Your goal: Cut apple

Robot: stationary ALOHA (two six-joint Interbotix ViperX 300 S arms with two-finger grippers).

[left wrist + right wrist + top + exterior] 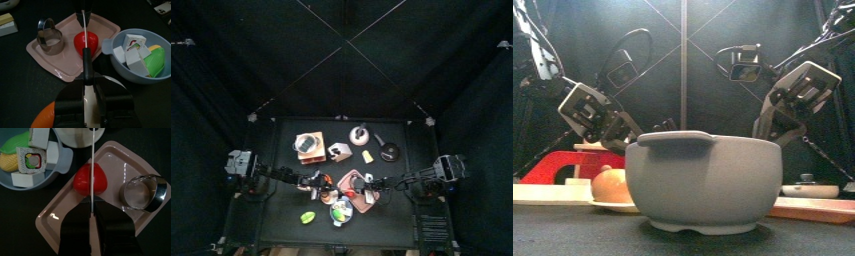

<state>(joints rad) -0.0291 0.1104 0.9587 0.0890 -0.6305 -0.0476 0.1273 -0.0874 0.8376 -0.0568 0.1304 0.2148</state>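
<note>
Apple (pixel 87 42) was sitting on the pink tray (pixel 60 70), at its edge on the side near the bowl, red and shiny, and as far as I could tell still in one piece. Right next to it on the same tray was a metal ring (pixel 48 37), standing close but not touching it. A knife (pixel 85 67) was stretched straight across the top of the apple, seen edge-on so it looked like a thin line, and honestly I couldn't tell if the blade was touching the skin or just above it. Left gripper (pixel 87 107) had its jaws around the black handle end. Right gripper (pixel 91 228) came in from the opposite side, jaws only a sliver apart and pinched on the same thin blade, from what the right wrist view showed. Just beside the tray was a grey bowl (pixel 117 55) packed with toy food, including a sushi-looking block and something green and yellow.
</note>
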